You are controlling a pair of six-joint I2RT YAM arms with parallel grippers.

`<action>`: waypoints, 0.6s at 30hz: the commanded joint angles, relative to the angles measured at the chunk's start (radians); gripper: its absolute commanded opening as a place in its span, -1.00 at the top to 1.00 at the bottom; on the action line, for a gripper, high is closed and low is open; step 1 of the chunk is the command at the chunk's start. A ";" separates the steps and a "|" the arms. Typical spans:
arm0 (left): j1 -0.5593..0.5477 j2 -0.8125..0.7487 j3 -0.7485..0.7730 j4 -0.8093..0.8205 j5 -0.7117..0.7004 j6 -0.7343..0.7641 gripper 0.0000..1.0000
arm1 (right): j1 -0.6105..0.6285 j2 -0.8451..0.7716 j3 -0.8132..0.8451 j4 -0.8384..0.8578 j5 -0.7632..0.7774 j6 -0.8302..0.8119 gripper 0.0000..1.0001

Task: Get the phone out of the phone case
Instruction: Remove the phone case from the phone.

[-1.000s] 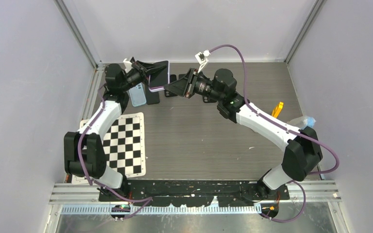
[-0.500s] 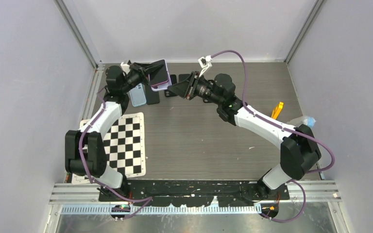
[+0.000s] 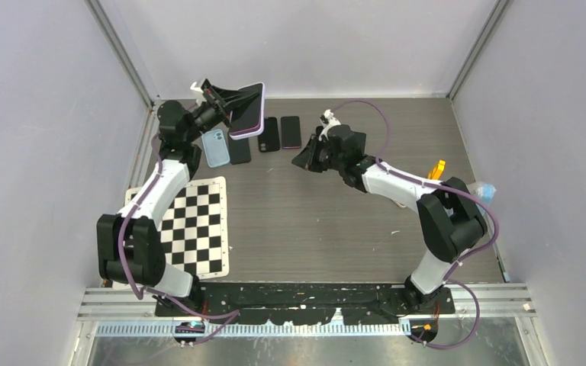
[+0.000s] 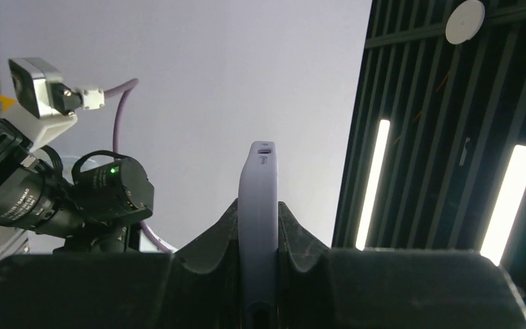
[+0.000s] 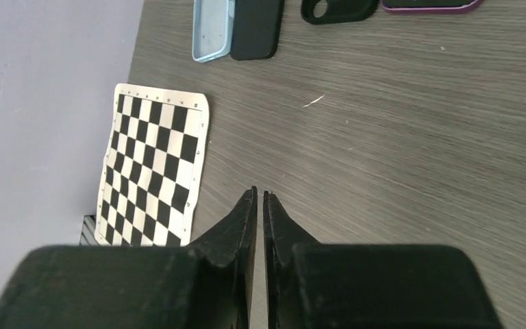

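Note:
A phone with a dark screen sits in a lavender phone case (image 3: 249, 109), held tilted in the air at the back left. My left gripper (image 3: 227, 104) is shut on the case. The left wrist view shows the phone case (image 4: 258, 185) edge-on, pinched between the fingers of the left gripper (image 4: 258, 209). My right gripper (image 3: 302, 159) hangs over the table to the right of it, apart from the phone. In the right wrist view the right gripper (image 5: 259, 193) has its jaws almost touching, with nothing between them.
On the table's far side lie a light blue case (image 3: 215, 147), a black phone (image 3: 239, 150), a black case (image 3: 269, 133) and a purple-edged phone (image 3: 291, 131). A checkerboard mat (image 3: 194, 225) lies at the left. A yellow object (image 3: 436, 171) sits by the right arm.
My right gripper has let go of the phone's edge, shut and drawn back to the right and down. The left gripper has lifted the cased phone a little.

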 commanded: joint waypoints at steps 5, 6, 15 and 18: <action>0.010 -0.058 0.049 0.029 0.016 0.024 1.00 | 0.009 -0.164 -0.034 0.253 -0.154 0.056 0.24; 0.010 -0.058 0.048 0.014 0.011 0.041 1.00 | 0.009 -0.175 -0.040 0.280 -0.175 0.074 0.11; 0.010 -0.049 0.034 -0.119 -0.046 0.165 1.00 | 0.063 -0.281 -0.071 0.679 -0.378 0.247 -0.15; 0.010 -0.049 0.018 -0.144 -0.064 0.169 1.00 | 0.099 -0.284 -0.044 0.719 -0.416 0.277 0.05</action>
